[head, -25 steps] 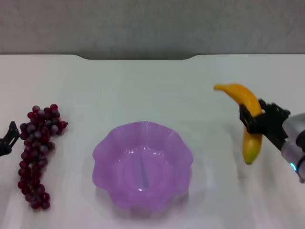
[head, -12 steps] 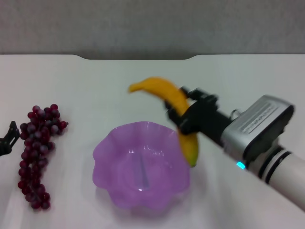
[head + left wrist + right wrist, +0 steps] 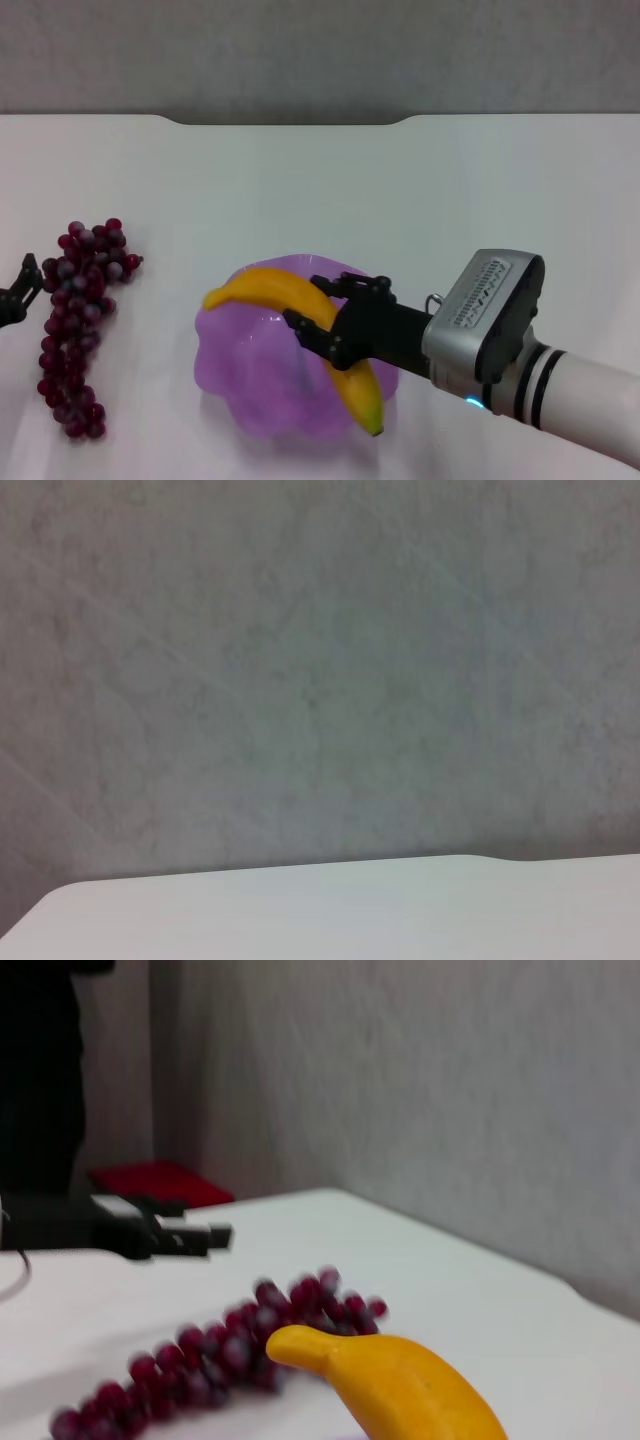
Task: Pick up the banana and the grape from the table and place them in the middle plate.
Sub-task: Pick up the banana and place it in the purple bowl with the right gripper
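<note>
My right gripper (image 3: 322,333) is shut on the banana (image 3: 290,305) and holds it over the purple scalloped middle plate (image 3: 240,375) at the table's centre. The yellow-orange banana (image 3: 400,1385) stretches across the plate from its left rim to its near right rim. The grape (image 3: 78,310), a long dark red bunch, lies on the white table (image 3: 300,190) at the left, and the right wrist view shows the grape (image 3: 220,1355) beyond the banana's tip. My left gripper (image 3: 15,290) sits at the left edge, just left of the grape; the left gripper (image 3: 165,1238) also shows far off in the right wrist view.
The table's far edge has a dark notch (image 3: 285,120) against a grey wall. The left wrist view shows only wall and a strip of tabletop (image 3: 320,910). A red object (image 3: 155,1182) lies beyond the table in the right wrist view.
My right arm has carried the banana leftward from the right side of the table to above the plate, and slightly higher. The grape and left gripper have stayed put.
</note>
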`<state>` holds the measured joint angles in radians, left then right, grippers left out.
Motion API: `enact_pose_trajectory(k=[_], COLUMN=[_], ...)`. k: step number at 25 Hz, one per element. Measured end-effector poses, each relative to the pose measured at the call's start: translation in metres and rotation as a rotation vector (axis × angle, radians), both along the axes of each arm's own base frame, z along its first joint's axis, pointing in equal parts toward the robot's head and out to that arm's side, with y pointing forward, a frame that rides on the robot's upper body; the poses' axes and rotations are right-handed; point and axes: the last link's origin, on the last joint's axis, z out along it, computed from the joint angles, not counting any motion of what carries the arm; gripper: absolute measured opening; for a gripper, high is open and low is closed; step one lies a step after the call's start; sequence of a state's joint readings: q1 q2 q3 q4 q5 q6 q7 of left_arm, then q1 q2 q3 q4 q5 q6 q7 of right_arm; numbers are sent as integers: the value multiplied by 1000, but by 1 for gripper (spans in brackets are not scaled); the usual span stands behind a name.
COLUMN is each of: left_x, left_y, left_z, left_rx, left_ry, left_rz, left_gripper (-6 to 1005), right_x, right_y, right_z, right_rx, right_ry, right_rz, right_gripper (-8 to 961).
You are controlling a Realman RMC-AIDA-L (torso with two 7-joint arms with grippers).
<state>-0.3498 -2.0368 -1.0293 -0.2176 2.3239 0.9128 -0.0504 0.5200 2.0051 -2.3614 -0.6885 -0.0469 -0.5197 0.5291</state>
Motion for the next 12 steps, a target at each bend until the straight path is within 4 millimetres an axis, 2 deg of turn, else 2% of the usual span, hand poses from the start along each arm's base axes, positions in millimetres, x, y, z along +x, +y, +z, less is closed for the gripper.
enact_pose_trajectory(k=[5, 12], left_x=[1, 1], left_y=[1, 1], left_z=[0, -1], left_rx=[0, -1], left_ry=[0, -1], left_rz=[-1, -3], left_gripper=[893, 893], right_x=[15, 24], right_y=[8, 16], right_z=[4, 8], right_rx=[0, 19], right_ry=[-24, -44], right_rz=[-52, -79], right_gripper=[516, 517])
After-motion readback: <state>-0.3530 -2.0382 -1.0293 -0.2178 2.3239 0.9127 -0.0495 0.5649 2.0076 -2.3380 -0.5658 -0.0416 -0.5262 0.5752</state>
